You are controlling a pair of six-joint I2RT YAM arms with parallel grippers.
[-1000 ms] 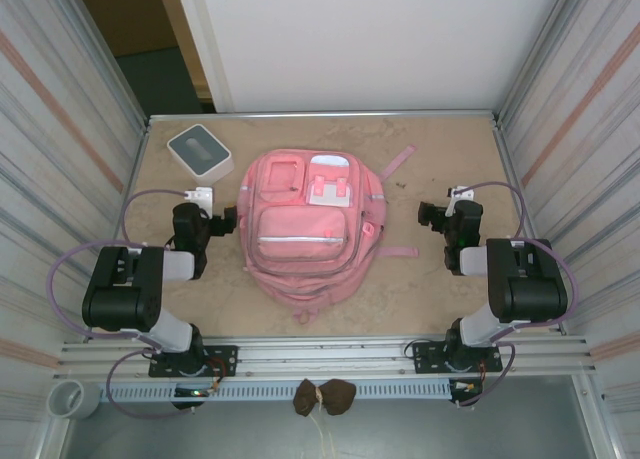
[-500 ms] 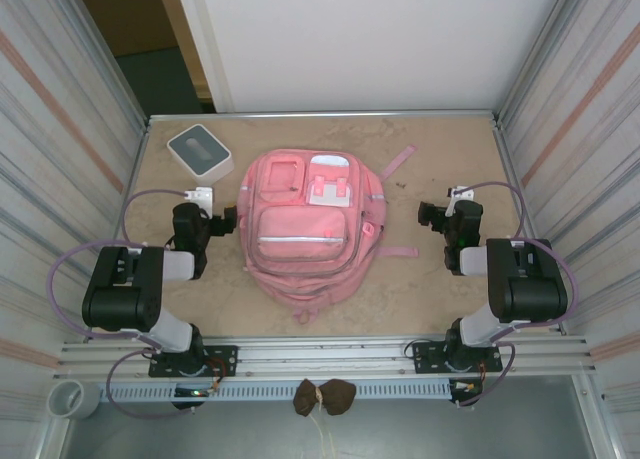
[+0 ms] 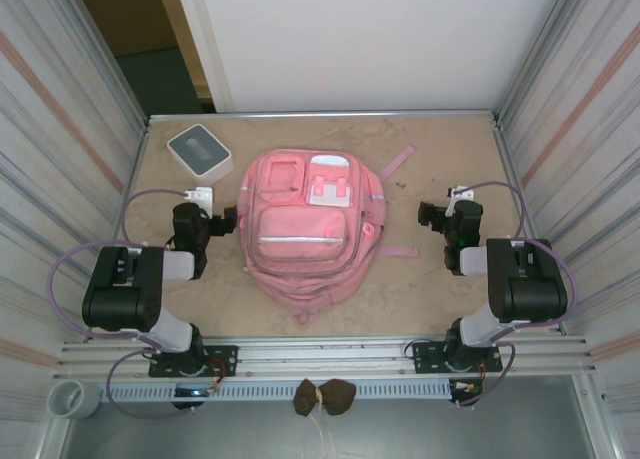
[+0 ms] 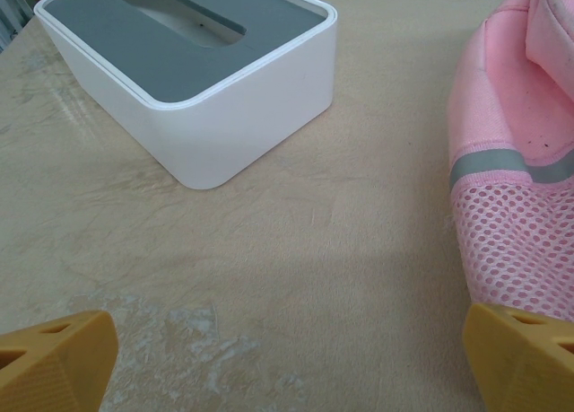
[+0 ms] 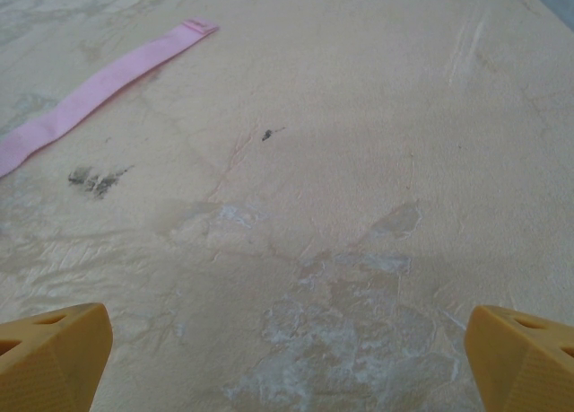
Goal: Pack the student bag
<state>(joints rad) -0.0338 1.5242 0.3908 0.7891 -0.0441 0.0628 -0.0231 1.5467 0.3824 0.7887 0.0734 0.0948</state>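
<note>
1. The box (image 4: 193,89) sits ahead and to the left of the left hand (image 4: 287,363), well apart from it. The fingers are spread wide with only bare bench (image 3: 420,279) between them, so the hand holds nothing. The box looks broad and smooth-sided. We judge that a grip across it could slip, or the fingers might not span it at all.
2. The bag (image 3: 308,224) lies flat and front-up between the two hands. Its mesh pocket (image 4: 516,241) is just to the right of the left hand's right finger. If that finger sweeps sideways it could catch in the mesh and drag the bag.
3. The pockets look closed from above, though we cannot tell for certain. The fabric is limp, so we expect that pulling at a zip with one hand would lift or slide the whole bag unless the other hand pins it.
4. A loose strap (image 5: 99,89) runs ahead and to the left of the right hand (image 5: 287,358). That hand is also spread wide and holds nothing. If it reaches toward the bag it could snag the strap and turn the bag.
5. Set against the view from a second ago, we see no change. Both arms, the bag and the box lie where they did.
</note>
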